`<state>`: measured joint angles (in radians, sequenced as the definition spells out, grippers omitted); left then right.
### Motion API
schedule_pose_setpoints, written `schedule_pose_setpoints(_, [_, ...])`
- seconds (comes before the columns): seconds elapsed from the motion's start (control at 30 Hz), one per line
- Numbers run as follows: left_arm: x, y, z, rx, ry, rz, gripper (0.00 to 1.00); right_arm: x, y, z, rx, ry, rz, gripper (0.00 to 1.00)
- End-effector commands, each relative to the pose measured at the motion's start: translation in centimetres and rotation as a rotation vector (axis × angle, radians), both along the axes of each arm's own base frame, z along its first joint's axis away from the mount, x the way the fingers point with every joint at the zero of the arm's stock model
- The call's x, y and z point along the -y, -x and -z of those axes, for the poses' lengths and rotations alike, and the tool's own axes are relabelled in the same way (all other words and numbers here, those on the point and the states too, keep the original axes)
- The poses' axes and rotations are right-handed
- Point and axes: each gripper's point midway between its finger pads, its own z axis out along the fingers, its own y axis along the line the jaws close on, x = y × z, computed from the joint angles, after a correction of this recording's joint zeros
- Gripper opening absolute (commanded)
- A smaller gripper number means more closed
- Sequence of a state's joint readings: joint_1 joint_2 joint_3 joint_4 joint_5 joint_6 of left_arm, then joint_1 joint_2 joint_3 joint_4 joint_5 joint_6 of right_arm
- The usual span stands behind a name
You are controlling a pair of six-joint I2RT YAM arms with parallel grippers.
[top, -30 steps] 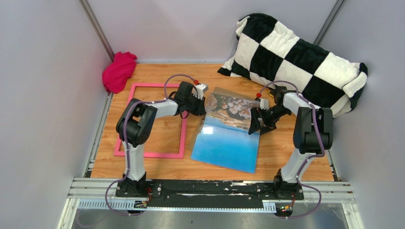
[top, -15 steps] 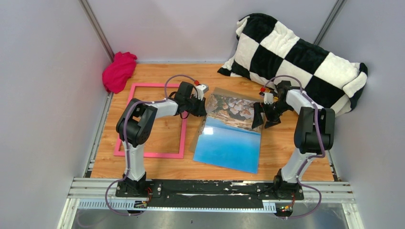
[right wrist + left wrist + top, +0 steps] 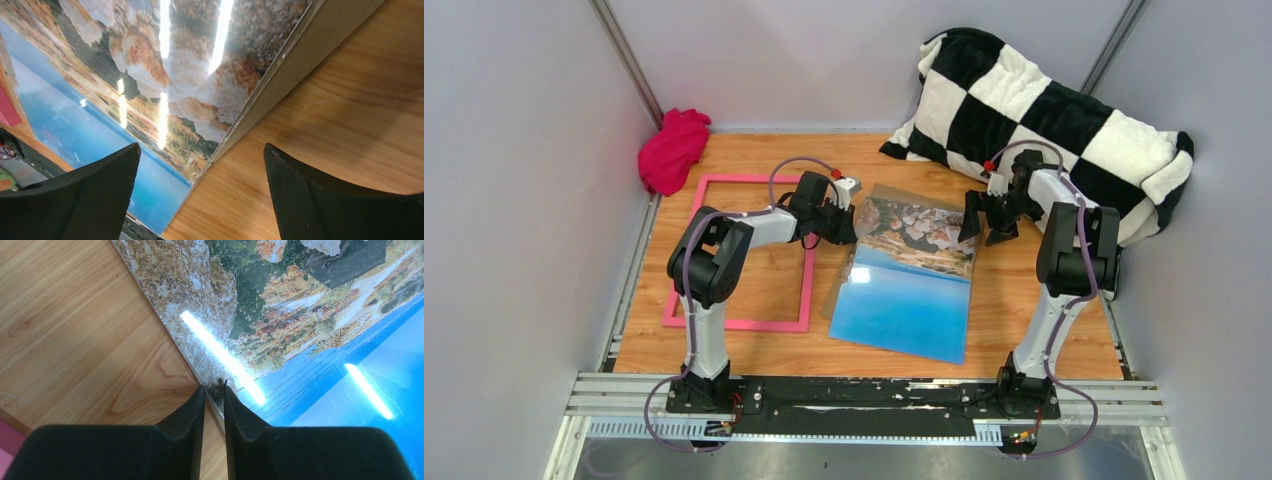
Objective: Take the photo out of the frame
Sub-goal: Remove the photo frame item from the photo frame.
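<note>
In wrist views, left end effector (image 3: 214, 391) pinches photo (image 3: 310, 325); right end effector (image 3: 201, 150) spread.

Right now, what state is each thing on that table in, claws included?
photo: out of the frame, lying on a brown board, left edge pinched.
frame: empty, flat on the table.
brown board: under the photo, far and left edges showing.
left gripper: shut on the photo's edge.
right gripper: open, holding nothing, above the photo's far right corner.
pink cloth: crumpled in the far left corner.
checkered blanket: bundled at the far right.
</note>
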<state>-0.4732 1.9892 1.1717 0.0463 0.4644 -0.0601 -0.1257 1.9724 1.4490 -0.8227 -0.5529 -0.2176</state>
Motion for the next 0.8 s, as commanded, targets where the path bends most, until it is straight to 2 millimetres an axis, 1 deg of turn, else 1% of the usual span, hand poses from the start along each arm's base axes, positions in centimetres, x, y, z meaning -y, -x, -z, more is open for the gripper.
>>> schedule_pose_setpoints(0.0, [-0.7,1.9,3.1,-0.092,-0.052,0.011,0.19,-0.3,-1.9,-1.3,0.030,-0.039,0.038,0.93])
schedule_pose_setpoints(0.1, [-0.7,1.8,3.1,-0.091,-0.055,0.007,0.19,0.2,-1.7,-0.2,-0.006,-0.003,0.066,0.93])
schedule_pose_setpoints(0.17, [-0.7,1.7,2.9,-0.085,-0.054,0.005,0.20,0.4,-1.1,0.6,-0.028,0.008,0.063,0.93])
schedule_pose_setpoints(0.2, [-0.7,1.6,2.5,-0.075,-0.050,0.006,0.22,0.4,-0.7,1.0,-0.039,0.007,0.062,0.93])
schedule_pose_setpoints(0.3, [-0.7,1.4,0.9,-0.034,-0.042,0.011,0.32,0.2,0.0,1.6,-0.058,-0.006,0.058,0.93])
schedule_pose_setpoints(0.4, [-0.9,1.4,-1.0,0.008,-0.032,0.021,0.48,0.0,0.0,1.6,-0.060,-0.017,0.057,0.93])
schedule_pose_setpoints(0.43, [-1.0,1.5,-1.6,0.013,-0.037,0.031,0.54,-0.1,0.0,1.6,-0.061,-0.022,0.057,0.92])
schedule_pose_setpoints(0.47, [-1.1,1.7,-2.4,0.019,-0.036,0.036,0.57,-0.1,0.0,1.7,-0.063,-0.026,0.056,0.92])
schedule_pose_setpoints(0.57, [-1.7,2.4,-3.3,0.053,-0.064,0.076,0.63,-0.2,0.0,1.6,-0.062,-0.032,0.055,0.92])
schedule_pose_setpoints(0.63, [-2.1,3.0,-3.2,0.050,-0.081,0.095,0.65,-0.4,0.1,1.4,-0.058,-0.045,0.053,0.92])
schedule_pose_setpoints(0.77, [-2.4,5.3,-2.8,0.010,-0.085,0.186,0.64,-0.7,0.1,0.9,-0.041,-0.062,0.051,0.92])
